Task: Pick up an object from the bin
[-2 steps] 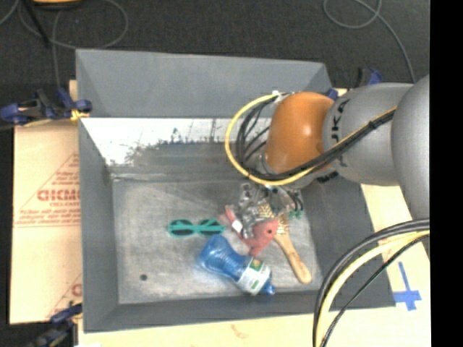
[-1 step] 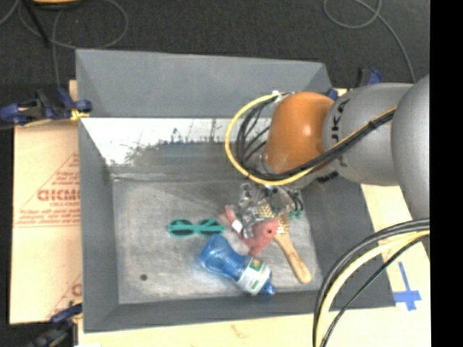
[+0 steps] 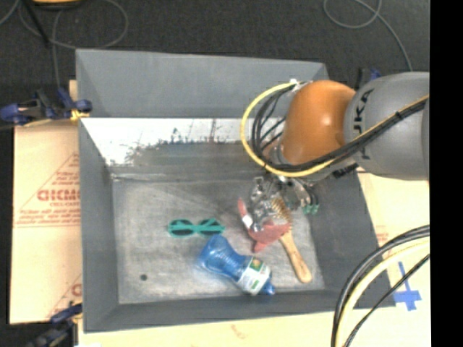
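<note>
My gripper (image 3: 258, 204) hangs low in the right half of the bin, below the orange wrist cover. It is right over the tan head of a brush (image 3: 270, 234) whose wooden handle runs down and to the right toward the bin's front right corner. Part of the brush head is hidden under the gripper. A crushed blue plastic bottle (image 3: 230, 263) with a green and white label lies just left of the brush, near the front wall. Further left, on the bin floor, lies a small teal piece (image 3: 195, 228) shaped like a pair of glasses.
The arm and its cable loops cover the back right part of the bin. The bin's sloped right wall stands close beside the brush handle. Bare floor spreads over the left half of the bin.
</note>
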Controlling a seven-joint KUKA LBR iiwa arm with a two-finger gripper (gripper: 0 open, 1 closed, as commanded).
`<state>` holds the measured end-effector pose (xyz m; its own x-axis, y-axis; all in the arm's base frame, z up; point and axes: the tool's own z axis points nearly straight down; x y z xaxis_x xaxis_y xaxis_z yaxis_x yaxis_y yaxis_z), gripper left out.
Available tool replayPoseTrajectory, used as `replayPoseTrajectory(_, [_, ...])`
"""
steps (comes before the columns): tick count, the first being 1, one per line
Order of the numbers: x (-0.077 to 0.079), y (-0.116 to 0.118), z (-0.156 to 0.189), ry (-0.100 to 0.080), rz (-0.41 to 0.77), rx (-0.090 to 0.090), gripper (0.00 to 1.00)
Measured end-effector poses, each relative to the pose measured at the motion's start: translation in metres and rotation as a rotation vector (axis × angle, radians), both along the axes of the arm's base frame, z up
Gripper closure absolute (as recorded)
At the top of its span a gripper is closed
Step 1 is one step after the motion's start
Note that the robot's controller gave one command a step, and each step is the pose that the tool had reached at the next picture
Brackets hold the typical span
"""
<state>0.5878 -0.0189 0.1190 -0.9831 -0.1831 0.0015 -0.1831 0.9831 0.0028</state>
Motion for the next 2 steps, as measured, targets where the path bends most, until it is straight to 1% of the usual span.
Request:
replayPoseTrajectory(1, [-0.004, 0.004, 0.034, -0.009, -0.046, -0.002, 1.00])
replayPoseTrajectory(2, [-0.024, -0.012, 0.048, -0.003, -0.005, -0.003, 1.00])
